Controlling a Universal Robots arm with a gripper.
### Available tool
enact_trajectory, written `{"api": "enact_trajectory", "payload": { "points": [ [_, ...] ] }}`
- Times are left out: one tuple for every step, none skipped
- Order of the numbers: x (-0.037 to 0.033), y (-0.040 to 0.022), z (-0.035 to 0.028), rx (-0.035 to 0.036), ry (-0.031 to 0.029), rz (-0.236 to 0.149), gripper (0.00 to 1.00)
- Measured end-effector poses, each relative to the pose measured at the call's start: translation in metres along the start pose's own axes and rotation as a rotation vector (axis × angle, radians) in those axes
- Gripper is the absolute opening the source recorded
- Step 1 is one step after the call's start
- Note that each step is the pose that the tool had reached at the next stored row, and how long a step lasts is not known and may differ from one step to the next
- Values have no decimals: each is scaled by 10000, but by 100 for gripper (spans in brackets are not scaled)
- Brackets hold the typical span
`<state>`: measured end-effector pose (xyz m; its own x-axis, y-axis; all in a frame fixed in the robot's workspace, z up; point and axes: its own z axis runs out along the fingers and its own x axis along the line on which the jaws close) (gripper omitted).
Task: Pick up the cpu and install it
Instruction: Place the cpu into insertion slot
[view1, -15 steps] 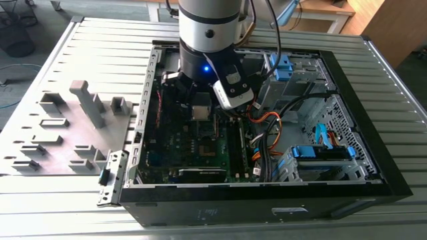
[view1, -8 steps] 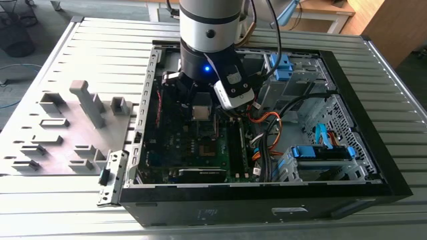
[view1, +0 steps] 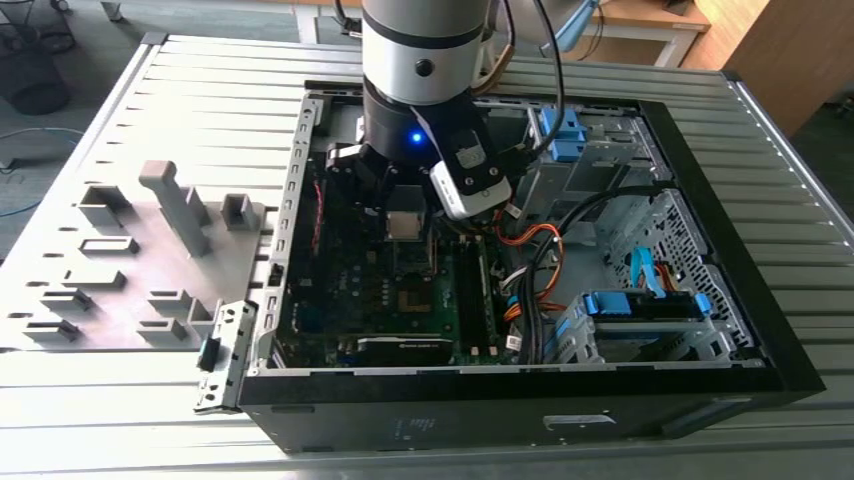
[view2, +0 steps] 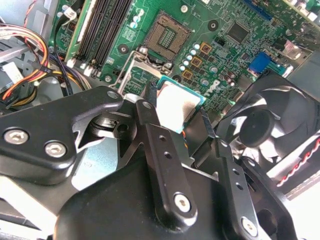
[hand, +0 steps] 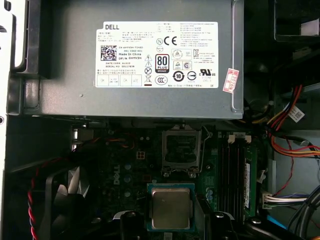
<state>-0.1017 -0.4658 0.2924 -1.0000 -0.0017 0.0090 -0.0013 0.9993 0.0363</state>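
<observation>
My gripper hangs inside the open computer case, over the motherboard. It is shut on the cpu, a flat square chip with a dull silver face and a green edge, held level between the two black fingers. In the first wrist view the cpu hovers just short of the open, empty metal-framed socket, apart from it. The same socket lies beyond the chip in the second wrist view.
A grey power supply walls the case beyond the socket. A black fan stands on one side, memory sticks and bundled cables on the other. A tray of raised grey blocks lies at the exterior view's left.
</observation>
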Motion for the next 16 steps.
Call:
{"api": "enact_trajectory", "payload": {
  "points": [
    [-1, 0, 0, 0, 0, 1, 47],
    [-1, 0, 0, 1, 1, 0, 47],
    [-1, 0, 0, 1, 1, 0, 47],
    [-2, 0, 1, 2, 1, 0, 47],
    [-2, 0, 7, 0, -5, 0, 47],
    [-3, 0, 13, 0, -11, -1, 47],
    [-2, -1, 19, 1, -16, -2, 47],
    [-2, -1, 25, 1, -21, -1, 47],
    [-2, -1, 27, 2, -22, -1, 47],
    [-2, -1, 27, 3, -22, -1, 47],
    [-2, -1, 27, 4, -22, -1, 47],
    [-2, -1, 28, 3, -23, -1, 47],
    [-2, -1, 30, 1, -25, -1, 47],
    [-2, -1, 34, -1, -31, -1, 47],
    [-1, -1, 38, -1, -42, -1, 47],
    [-1, -2, 39, 1, -49, -1, 47]
  ]
}}
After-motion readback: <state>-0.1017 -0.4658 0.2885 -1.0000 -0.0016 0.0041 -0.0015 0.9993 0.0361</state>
